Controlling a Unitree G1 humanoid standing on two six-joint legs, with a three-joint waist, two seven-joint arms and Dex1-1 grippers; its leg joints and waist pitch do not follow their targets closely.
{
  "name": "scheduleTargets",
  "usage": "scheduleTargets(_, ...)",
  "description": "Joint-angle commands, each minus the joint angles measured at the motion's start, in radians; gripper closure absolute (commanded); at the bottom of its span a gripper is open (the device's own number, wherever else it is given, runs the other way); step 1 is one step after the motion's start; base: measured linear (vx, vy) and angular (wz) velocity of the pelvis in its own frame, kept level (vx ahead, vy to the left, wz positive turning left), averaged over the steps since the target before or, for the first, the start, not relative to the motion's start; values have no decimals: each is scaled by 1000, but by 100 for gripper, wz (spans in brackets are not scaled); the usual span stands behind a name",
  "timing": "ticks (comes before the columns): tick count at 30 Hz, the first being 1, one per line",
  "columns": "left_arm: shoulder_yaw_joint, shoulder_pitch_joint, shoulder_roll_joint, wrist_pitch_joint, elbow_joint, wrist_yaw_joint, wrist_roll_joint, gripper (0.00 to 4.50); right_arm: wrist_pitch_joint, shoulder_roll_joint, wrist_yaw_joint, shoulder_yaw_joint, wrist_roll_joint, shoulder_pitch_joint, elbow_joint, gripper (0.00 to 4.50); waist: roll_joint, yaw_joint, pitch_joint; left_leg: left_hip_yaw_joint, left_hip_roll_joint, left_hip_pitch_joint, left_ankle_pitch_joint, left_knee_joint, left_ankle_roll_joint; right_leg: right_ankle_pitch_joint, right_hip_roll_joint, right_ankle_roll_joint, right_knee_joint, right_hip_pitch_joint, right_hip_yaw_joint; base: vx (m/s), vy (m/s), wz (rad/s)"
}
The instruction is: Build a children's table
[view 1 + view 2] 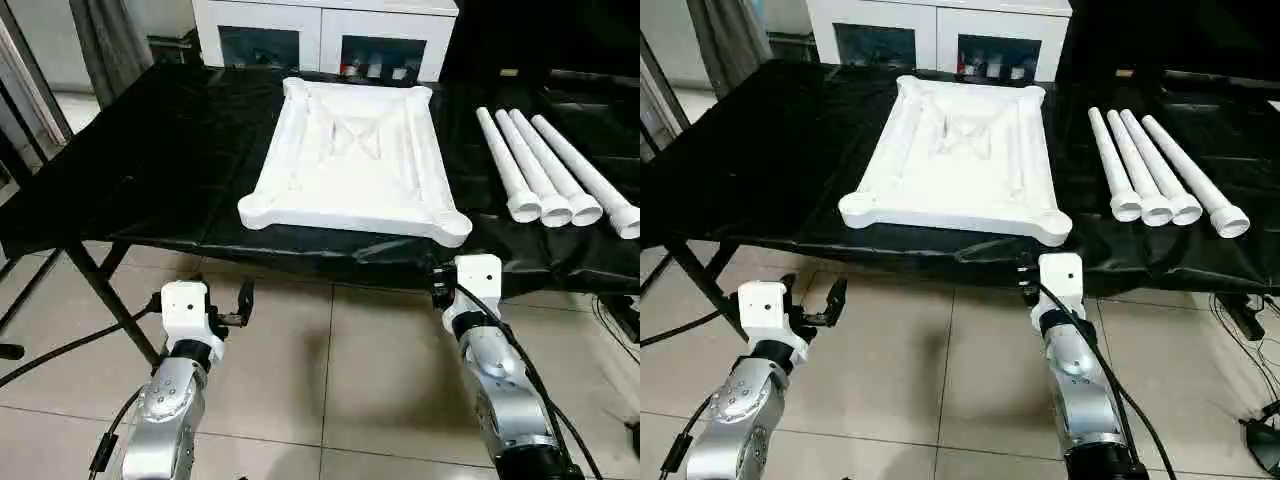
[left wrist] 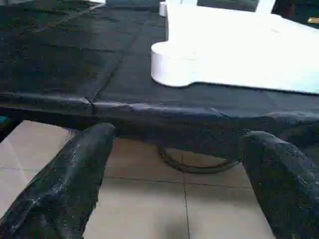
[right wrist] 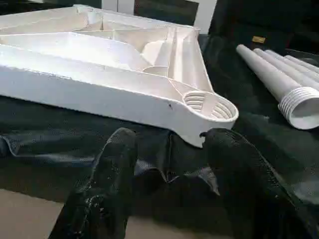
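Nothing of the build is done yet, as far as I can judge. The white plastic rectangular table top, with its raised rim and rounded corner sockets, lies underside up on the black-covered work table, near the front edge and roughly in the middle. Its near right corner socket is empty and threaded inside, and the other corners I can see hold nothing either. The four long white tapered tube legs lie side by side on the same cover, well apart from the top on my right, their wider ribbed ends toward me. My left gripper hangs over the tiled floor in front of the table, about level with its surface, with both black fingers spread wide and nothing between them. My right gripper sits just in front of the table edge, close to that near right socket, its jaws about half apart and empty; it touches neither the top nor a leg. So all four legs remain to be picked up and seated in the sockets, and the table then has to be turned onto its feet. Behind the work table stands a white glass-door cabinet, no part of the job.
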Motion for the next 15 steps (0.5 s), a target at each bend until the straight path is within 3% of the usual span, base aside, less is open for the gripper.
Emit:
scheduleTargets(1, -3, -7, 3, -6, 3, -4, -2, 2, 9, 2, 0, -3, 8, -2, 7, 211, 0, 1, -55, -17, 74, 5, 29, -84, 129, 113, -50, -292, -46, 42, 28, 0, 0, 0)
scheduleTargets(2, 13, -74, 9, 159, -122, 85, 50, 2, 167, 26, -10, -10, 41, -48, -134, 211, -1, 1, -55, -17, 74, 5, 26, -84, 128, 109, -50, -292, -46, 43, 28, 0, 0, 0)
scheduleTargets(3, 31, -149, 16, 344, -263, 185, 108, 2, 344, 53, -21, -18, 78, -99, -292, 211, 29, -9, -48, -18, 77, 12, 7, -87, 102, 141, -32, -284, -48, 43, 26, 0, 0, 0)
scheduleTargets(4, 36, -172, 31, 337, -270, 164, 87, 2, 315, 54, -6, -13, 87, -110, -270, 211, -15, -4, -56, -29, 79, 10, 29, -82, 100, 163, -47, -283, -36, 51, 27, 0, 0, 0)
scheduleTargets(5, 43, -192, 41, 338, -276, 143, 57, 2, 286, 52, 10, -6, 90, -118, -248, 211, 9, 11, -67, -27, 68, 5, 87, -74, 105, 172, -51, -278, -29, 49, 24, 0, 0, 0)
scheduleTargets(6, 48, -204, 43, 348, -277, 122, 17, 2, 269, 48, 25, 3, 85, -120, -231, 211, 14, 10, -50, -22, 68, 0, 64, -79, 103, 135, -50, -284, -37, 35, 25, -55, -26, -2)
scheduleTargets(8, 48, -205, 42, 351, -274, 120, 10, 2, 271, 46, 27, 5, 82, -118, -229, 211, 12, 8, -43, -16, 69, 2, -27, -89, 76, 43, -46, -279, -48, 35, 26, 0, 0, 0)
scheduleTargets(9, 48, -204, 41, 348, -267, 114, 3, 2, 268, 46, 25, 6, 78, -116, -226, 211, 12, 7, -39, -15, 69, 4, -112, -100, 49, -55, -45, -264, -58, 36, 26, 0, 0, 0)
scheduleTargets(10, 47, -204, 42, 348, -266, 113, 3, 2, 267, 46, 25, 6, 78, -116, -225, 211, 10, 6, -41, -14, 68, 7, -137, -101, 38, -87, -45, -253, -62, 36, 27, 0, 0, 0)
scheduleTargets(11, 46, -203, 40, 361, -269, 105, -4, 2, 278, 47, 23, 6, 76, -114, -233, 211, 16, 7, -49, -15, 66, 11, -136, -100, 17, -91, -43, -239, -62, 36, 29, 0, 0, 0)
scheduleTargets(13, 42, -204, 39, 405, -293, 99, -4, 2, 312, 49, 23, 3, 79, -113, -259, 211, 18, 7, -58, -18, 64, 8, -70, -96, 12, 10, -39, -236, -52, 39, 29, 0, 0, 0)
scheduleTargets(15, 43, -206, 34, 441, -315, 92, -14, 2, 345, 50, 22, 2, 82, -113, -282, 211, 19, 9, -63, -19, 61, 3, 21, -87, 29, 128, -37, -245, -43, 39, 25, 0, 0, 0)
